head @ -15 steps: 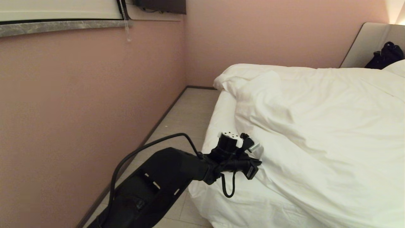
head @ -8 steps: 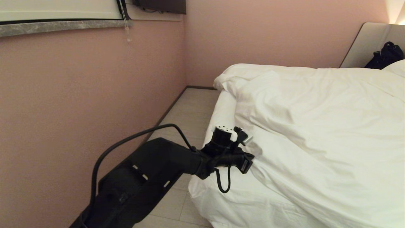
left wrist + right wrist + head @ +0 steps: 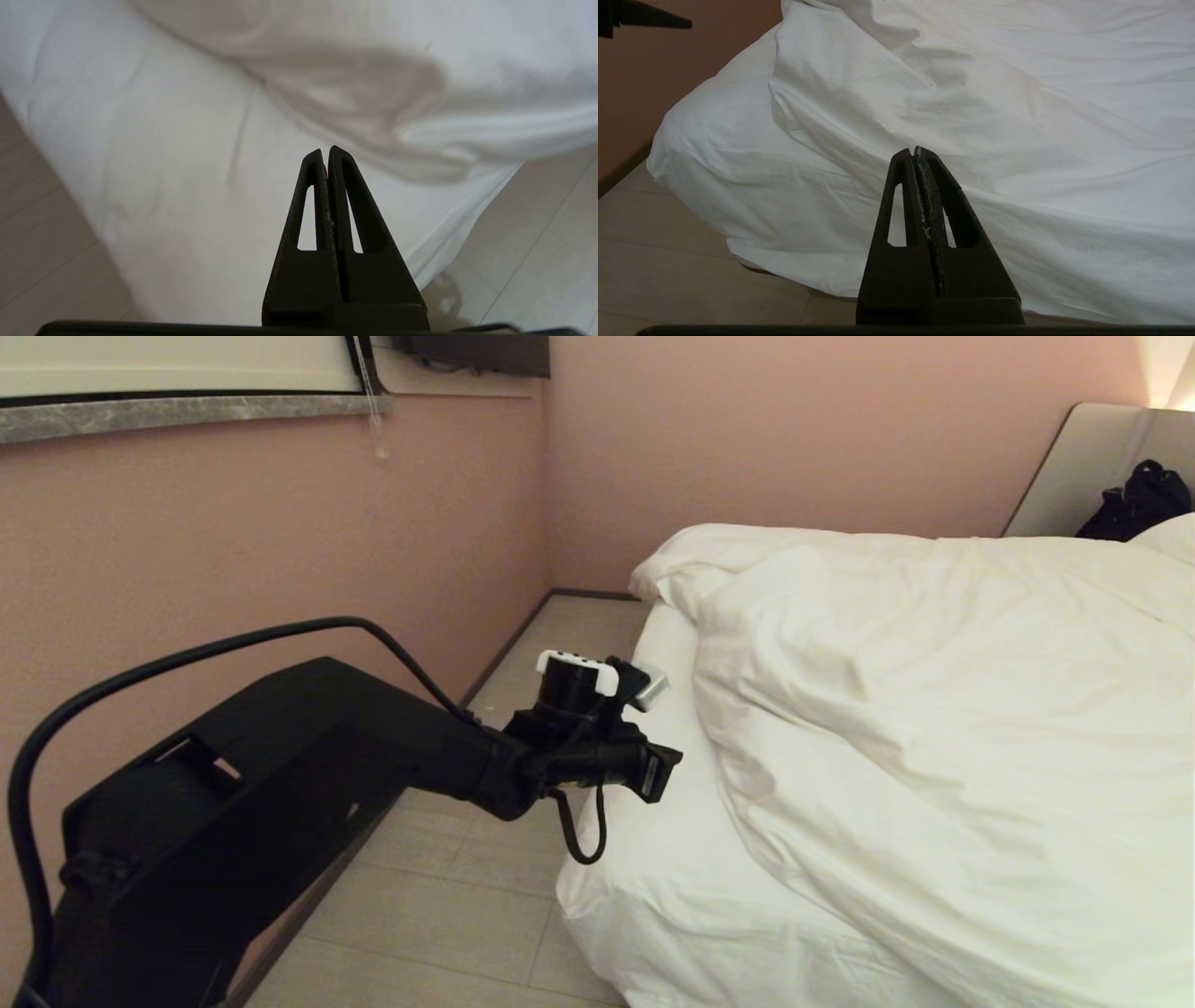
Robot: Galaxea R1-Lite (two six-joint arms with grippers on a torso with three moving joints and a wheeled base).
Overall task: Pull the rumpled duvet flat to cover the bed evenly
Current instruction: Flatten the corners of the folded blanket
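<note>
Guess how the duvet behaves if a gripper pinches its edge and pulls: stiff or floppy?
Likely floppy: the duvet lies in soft folds and creases over the bed, so it should drape and bunch. Probably bulky rather than dense, given its puffiness. It may slide readily over the smooth sheet.

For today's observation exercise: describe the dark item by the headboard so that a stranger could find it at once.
Start at the wide bed under its puffy white duvet and look to the far end, where the padded beige headboard rises. The soft black bag-like bundle leans against it, the only dark thing among white bedding.
</note>
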